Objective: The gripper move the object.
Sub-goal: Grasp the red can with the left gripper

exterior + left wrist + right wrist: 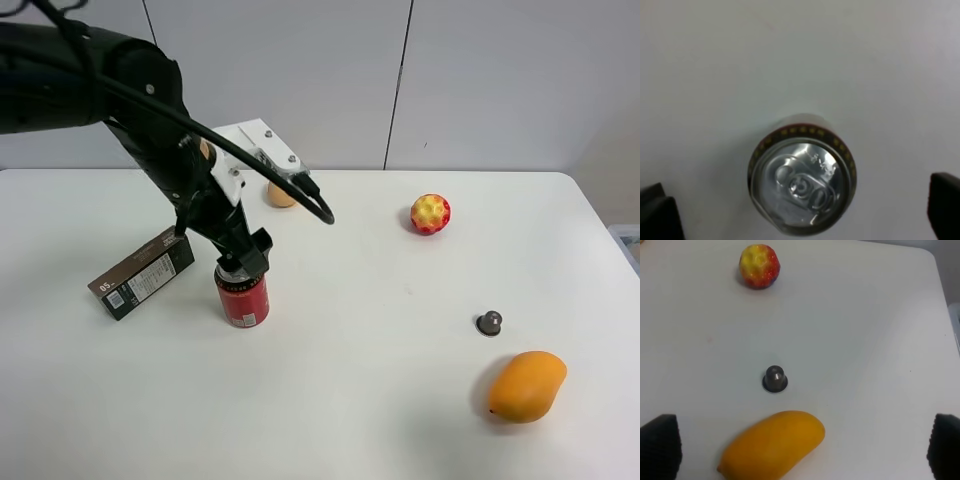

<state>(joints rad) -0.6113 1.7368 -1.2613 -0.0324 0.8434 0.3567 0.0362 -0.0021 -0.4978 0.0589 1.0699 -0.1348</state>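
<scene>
The red soda can (242, 297) stands upright on the white table, left of centre. My left gripper (240, 263) hangs straight above its top. In the left wrist view the can's silver top with pull tab (802, 187) lies between the two black fingertips (657, 212), with a wide gap on each side, so the gripper (801, 211) is open and not touching the can. My right gripper (802, 447) is open and empty over the right side of the table; it is out of the high view.
A dark green-brown box (140, 272) lies just left of the can. A tan round item (281, 194) sits behind the arm. A red-yellow ball (430, 213), a small dark knob (489, 322) and an orange mango (527, 385) lie at the right.
</scene>
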